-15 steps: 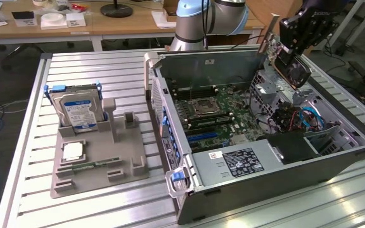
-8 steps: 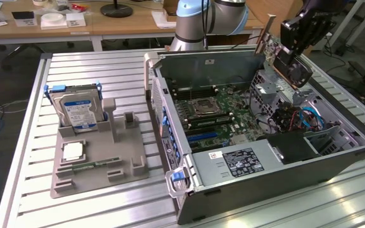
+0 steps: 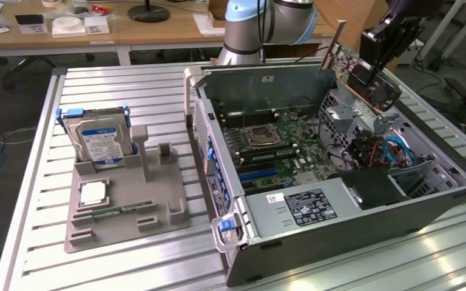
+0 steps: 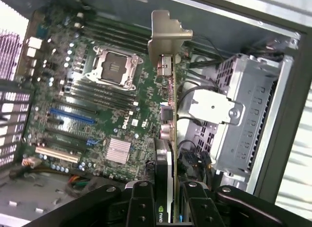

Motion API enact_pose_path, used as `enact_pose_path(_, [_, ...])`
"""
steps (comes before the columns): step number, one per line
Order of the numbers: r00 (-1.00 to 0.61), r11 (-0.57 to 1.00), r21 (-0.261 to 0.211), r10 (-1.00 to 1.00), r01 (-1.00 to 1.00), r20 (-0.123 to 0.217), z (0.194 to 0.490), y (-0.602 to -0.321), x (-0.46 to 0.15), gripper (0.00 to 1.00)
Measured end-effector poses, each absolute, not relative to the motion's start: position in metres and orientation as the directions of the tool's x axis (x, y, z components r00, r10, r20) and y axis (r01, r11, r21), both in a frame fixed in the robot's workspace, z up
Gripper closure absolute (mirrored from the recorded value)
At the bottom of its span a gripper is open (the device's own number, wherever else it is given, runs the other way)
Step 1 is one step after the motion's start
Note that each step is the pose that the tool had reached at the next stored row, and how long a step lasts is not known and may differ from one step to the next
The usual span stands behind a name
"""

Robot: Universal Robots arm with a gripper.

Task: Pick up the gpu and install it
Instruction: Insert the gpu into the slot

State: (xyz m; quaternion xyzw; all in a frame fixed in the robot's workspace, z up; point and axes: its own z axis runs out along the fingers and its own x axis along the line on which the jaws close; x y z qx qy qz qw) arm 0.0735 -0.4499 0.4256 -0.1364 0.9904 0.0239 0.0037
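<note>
The gpu [image 3: 368, 77] hangs tilted in the air above the far right corner of the open computer case [image 3: 338, 242], its silver end bracket [image 3: 331, 48] pointing up and towards the exterior view's left. My gripper [image 3: 381, 53] is shut on the card's black cooler end. In the wrist view the gpu [image 4: 169, 139] appears edge-on between my gripper's [image 4: 166, 197] two black fingers [image 4: 141, 205], with the bracket [image 4: 168, 36] at the far end. Beneath it lies the green motherboard [image 4: 97, 105], between the processor socket [image 4: 115, 67] and the silver drive cage [image 4: 243, 124].
On the exterior view's left a grey holder [image 3: 128, 227] carries a silver hard drive with a blue label [image 3: 97, 144], a narrow green memory stick [image 3: 119, 211] and a small silver chip [image 3: 94, 193]. Cables [image 3: 383, 151] and the drive cages [image 3: 314, 207] crowd the case's right side.
</note>
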Motion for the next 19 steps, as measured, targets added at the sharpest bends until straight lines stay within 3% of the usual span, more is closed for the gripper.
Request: enact_pose_path(19, [-0.875, 0.874, 0.046, -0.484, -0.484, -0.014, 0.4233, -0.4493, 0.0734, 0.73])
